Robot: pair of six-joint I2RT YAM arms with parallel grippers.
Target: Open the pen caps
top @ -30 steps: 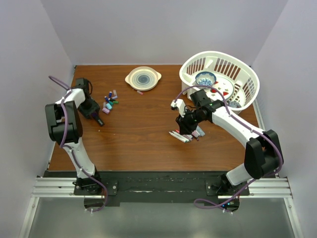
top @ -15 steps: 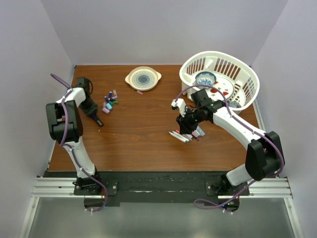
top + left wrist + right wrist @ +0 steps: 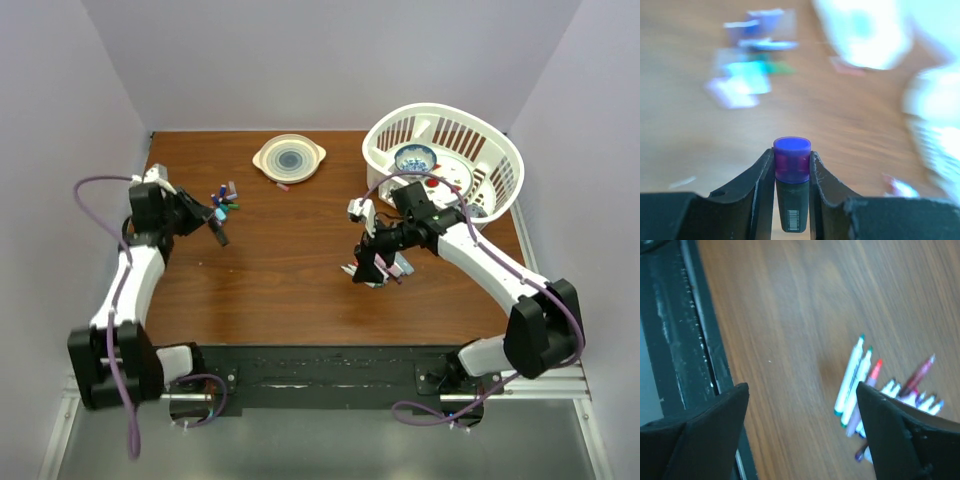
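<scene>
I count one white basket (image 3: 440, 117) at the table's far right corner, with one blue-patterned bowl (image 3: 414, 157) inside it, and one cream plate (image 3: 288, 158) by the far edge. The pen caps (image 3: 222, 203) heaped near the far left corner are too small and blurred for me to number. One pink cap (image 3: 792, 159) sits apart from them. Right of centre I make out at least six pens (image 3: 855, 385)

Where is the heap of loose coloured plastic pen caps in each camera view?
Top external: the heap of loose coloured plastic pen caps lies left of centre on the brown wooden table, beyond the left tool.
Left wrist: the heap, blurred, upper left, beyond the held purple-capped pen.
Right wrist: not in it.
Shared landmark: that table.
</scene>
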